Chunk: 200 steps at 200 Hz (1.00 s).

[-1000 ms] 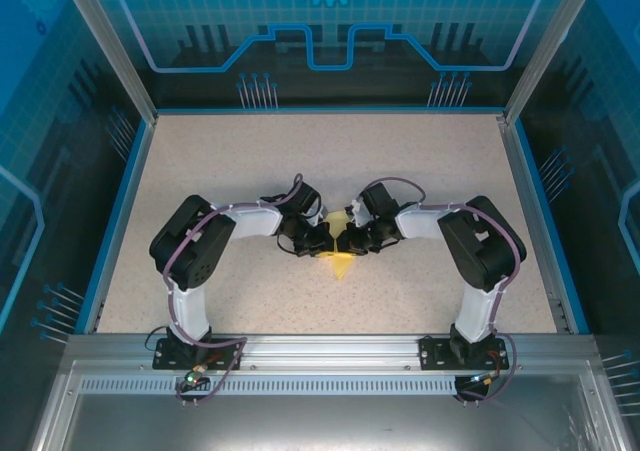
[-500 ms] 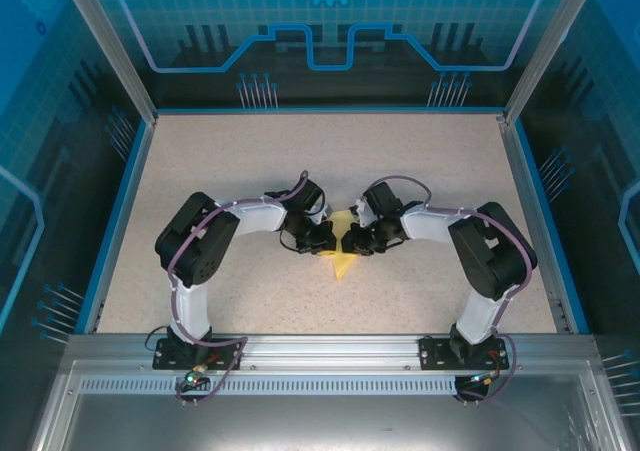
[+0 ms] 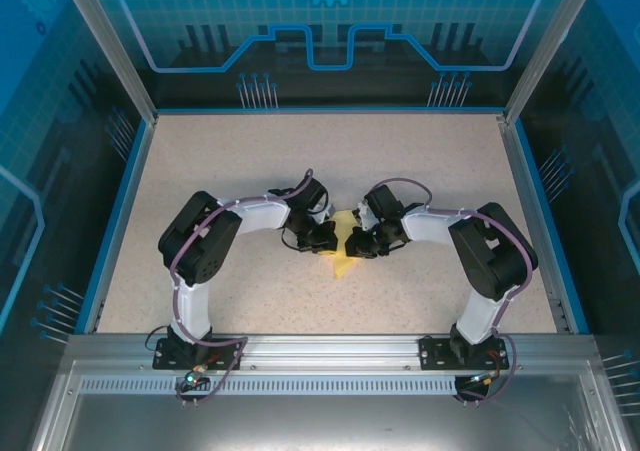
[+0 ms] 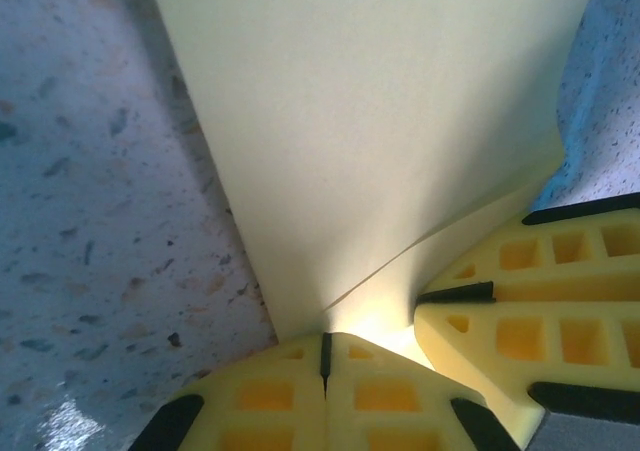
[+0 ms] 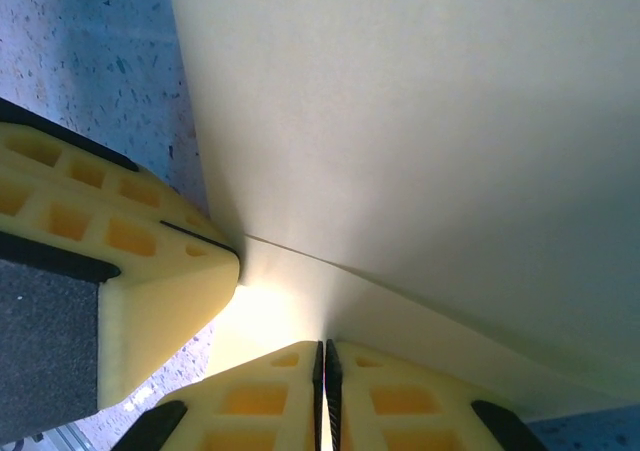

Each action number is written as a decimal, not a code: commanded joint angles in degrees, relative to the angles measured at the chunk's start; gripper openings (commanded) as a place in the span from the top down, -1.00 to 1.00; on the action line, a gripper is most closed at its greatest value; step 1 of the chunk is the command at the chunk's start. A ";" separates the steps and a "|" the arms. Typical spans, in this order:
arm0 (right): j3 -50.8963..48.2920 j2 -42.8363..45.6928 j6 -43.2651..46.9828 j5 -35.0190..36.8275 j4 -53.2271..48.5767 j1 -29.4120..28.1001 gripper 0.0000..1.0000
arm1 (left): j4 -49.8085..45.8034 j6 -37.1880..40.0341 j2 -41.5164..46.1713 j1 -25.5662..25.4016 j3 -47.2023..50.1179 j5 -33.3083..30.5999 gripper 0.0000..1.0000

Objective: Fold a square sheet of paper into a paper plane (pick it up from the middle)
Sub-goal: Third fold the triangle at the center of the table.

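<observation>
Since a second ago my right elbow swung outward. My left gripper [image 4: 325,356] is pinched shut and my right gripper [image 5: 322,359] slightly open at the yellow paper [image 3: 343,261], midway across the table [image 3: 450,161]. Judged light, floppy, tearable: hold at the crease.

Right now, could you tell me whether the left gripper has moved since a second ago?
Yes, slightly: the left gripper, pinching the paper, has shifted rightward, away from the table's left edge.

Fixed view high over the table [image 3: 250,171]; wrist views close on the shared yellow paper [image 4: 380,121].
</observation>
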<state>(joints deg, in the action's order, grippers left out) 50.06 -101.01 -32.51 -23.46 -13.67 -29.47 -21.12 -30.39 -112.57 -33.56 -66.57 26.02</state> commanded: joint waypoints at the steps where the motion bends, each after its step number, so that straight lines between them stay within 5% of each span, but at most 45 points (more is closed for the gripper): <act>1: -2.16 1.63 1.14 3.63 -4.35 1.00 0.74 | -5.37 2.11 -4.66 -0.50 0.78 -8.95 0.91; 140: -1.62 4.23 2.30 10.31 -8.53 5.48 0.79 | -9.10 4.55 -5.90 -1.26 -1.85 -11.54 0.91; 200: -0.02 10.37 1.13 5.56 -6.70 4.44 0.79 | -9.46 4.59 -6.34 -1.28 -2.69 -11.64 0.91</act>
<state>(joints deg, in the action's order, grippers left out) 49.50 -93.19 -31.03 -16.01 -20.32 -24.47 -25.71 -27.59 -114.28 -34.79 -70.78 22.94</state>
